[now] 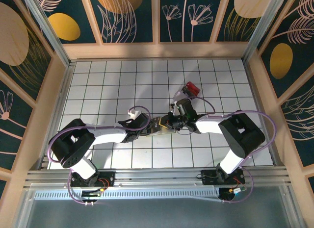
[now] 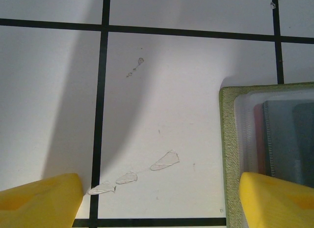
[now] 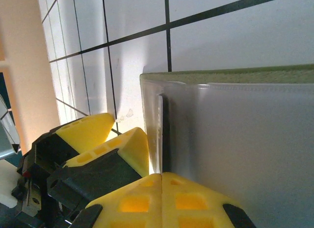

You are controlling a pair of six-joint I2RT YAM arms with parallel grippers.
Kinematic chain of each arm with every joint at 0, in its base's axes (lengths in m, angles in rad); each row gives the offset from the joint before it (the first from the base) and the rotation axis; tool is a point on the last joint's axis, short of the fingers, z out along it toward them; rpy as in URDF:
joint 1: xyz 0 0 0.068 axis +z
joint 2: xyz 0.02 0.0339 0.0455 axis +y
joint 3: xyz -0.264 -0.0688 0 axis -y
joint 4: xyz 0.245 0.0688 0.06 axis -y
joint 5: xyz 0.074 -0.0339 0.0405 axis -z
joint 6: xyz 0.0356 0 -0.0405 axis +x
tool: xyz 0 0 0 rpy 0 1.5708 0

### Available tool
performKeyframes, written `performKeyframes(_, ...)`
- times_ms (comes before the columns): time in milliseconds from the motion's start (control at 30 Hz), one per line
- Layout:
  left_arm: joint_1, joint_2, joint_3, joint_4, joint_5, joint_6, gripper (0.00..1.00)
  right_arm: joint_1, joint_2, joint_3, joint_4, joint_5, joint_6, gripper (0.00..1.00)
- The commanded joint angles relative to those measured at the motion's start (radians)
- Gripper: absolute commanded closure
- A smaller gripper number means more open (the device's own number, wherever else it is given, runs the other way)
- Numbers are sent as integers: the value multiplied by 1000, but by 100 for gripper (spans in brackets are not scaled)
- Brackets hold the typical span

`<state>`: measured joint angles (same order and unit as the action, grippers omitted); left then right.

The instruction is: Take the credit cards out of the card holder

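Yellow fingertips of the right gripper (image 3: 162, 181) sit closest to its wrist camera, at 6 o'clock in that view, clenched flat together with no gap between them. They meet at the left-hand edge of the card holder (image 3: 235, 73). Its yellow-green rim runs across from 12 to 3 o'clock, with a cloudy clear sleeve (image 3: 245, 144) below it. A thin pale sliver and a dark strip along the sleeve's edge run down to the seam of the fingers. Whether anything is pinched there cannot be told.

At 8 o'clock in the same view, just beside these fingers, the left gripper (image 2: 157, 203) crowds in. Its jaws stand spread wide, released and grasping nothing. In its own wrist view one fingertip (image 2: 41, 196) is at 7 o'clock over bare tile. The other is at 5 o'clock, overlapping the holder's near corner. The holder lies flat on the table at 3 to 4 o'clock there, and the sleeve shows a dark grey card (image 2: 282, 135) with a red edge (image 2: 258, 135) beside it.

From above, both grippers meet near the middle of the white tiled table (image 1: 108, 86), and the two wrists hide most of the holder. A small red object (image 1: 191, 88) lies at 1 o'clock from them, near but apart.
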<state>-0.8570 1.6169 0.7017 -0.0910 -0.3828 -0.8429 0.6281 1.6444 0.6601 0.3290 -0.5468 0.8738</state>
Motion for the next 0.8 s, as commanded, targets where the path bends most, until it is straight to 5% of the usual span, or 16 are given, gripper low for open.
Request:
performKeyframes(0, 6, 46, -7, -51, 37, -11, 16, -12, -40, 11, -65, 45, -30, 100)
performKeyframes(400, 6, -31, 85, -27, 16, 39, 15, 15, -26, 70, -188, 124, -67, 100)
performKeyframes(767, 5, 91, 113, -30, 18, 58, 13, 19, -33, 82, -203, 127, -61, 100)
